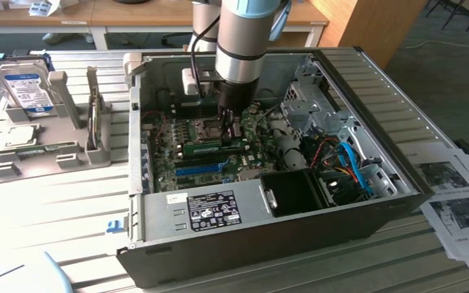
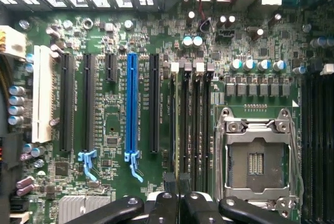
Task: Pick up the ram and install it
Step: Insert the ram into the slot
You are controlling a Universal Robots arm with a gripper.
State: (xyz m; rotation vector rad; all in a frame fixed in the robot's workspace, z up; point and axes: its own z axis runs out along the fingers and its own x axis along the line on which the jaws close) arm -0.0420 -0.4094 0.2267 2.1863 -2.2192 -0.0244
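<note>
Ram (image 1: 204,147) stands on edge among the mobo's ram slots (image 2: 198,125), just beside CPU socket (image 2: 255,161), on socket's side toward blue slot (image 2: 132,104). Long axis runs parallel w/ socket's edge & w/ the slots. In wrist view it looks like a thin edge-on line running straight away from hand (image 2: 179,185). Hand sits over one end of ram, not its middle. Hand nearly shut, fingers (image 2: 168,203) almost together, prob pinching ram's top edge. Can't tell whether ram is fully seated in its slot
</note>
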